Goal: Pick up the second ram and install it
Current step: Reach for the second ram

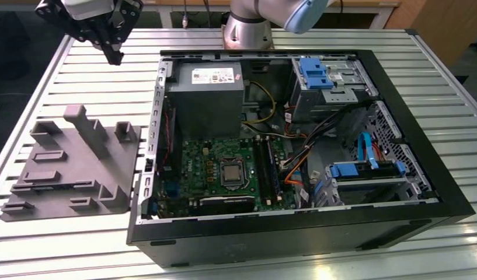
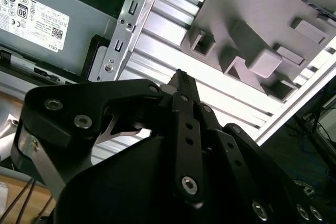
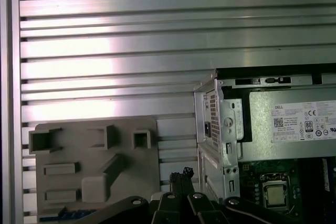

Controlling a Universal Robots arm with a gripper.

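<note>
The gripper (image 1: 114, 56) hangs at the exterior view's upper left, its fingers pressed together and holding nothing. Lower in the frame lies a grey tray (image 1: 67, 170), on the exterior view's left of the open computer case (image 1: 300, 234).

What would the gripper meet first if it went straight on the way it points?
Most likely the slatted table, in the strip between the grey fixture and the computer case: the gripper, tips closed, aims there in both wrist views. Depth is uncertain.

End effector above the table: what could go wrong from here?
1. The end effector hangs shut near the gray fixture and the case's metal edge; a descent might clip the fixture's upright posts or that edge.
2. Orange cables lie close beside the memory slots and could snag.
</note>
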